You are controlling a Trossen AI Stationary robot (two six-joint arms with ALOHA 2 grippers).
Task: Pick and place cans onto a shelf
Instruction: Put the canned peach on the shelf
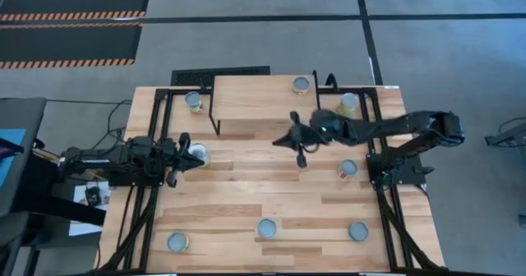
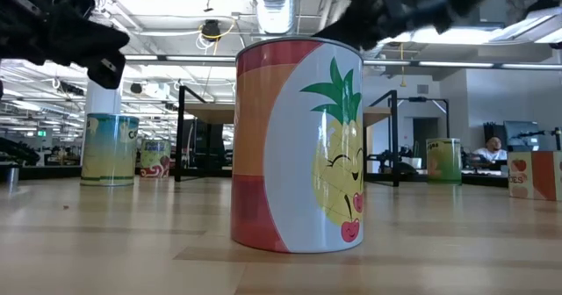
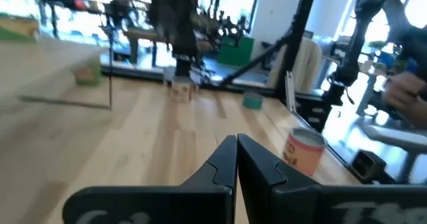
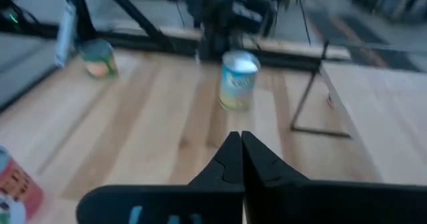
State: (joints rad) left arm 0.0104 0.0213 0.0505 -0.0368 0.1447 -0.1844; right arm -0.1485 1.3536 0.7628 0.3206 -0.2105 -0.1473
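Nearest the low camera stands a red-orange tin with a pineapple label (image 2: 297, 146), by the worktop's near edge. My right pincer (image 1: 297, 149) hangs mid-worktop, closed and empty; the left pincer (image 1: 182, 158), also closed, sits beside a teal-and-white tin (image 1: 198, 154) near the left edge. I'd open wide, centre over one tin, then descend squarely. The light-wood shelf (image 1: 255, 99) at the far edge carries one silvery-topped tin (image 1: 301, 85).

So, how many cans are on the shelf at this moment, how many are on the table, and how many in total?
Cans on the shelf: 1
Cans on the table: 7
Total: 8 cans
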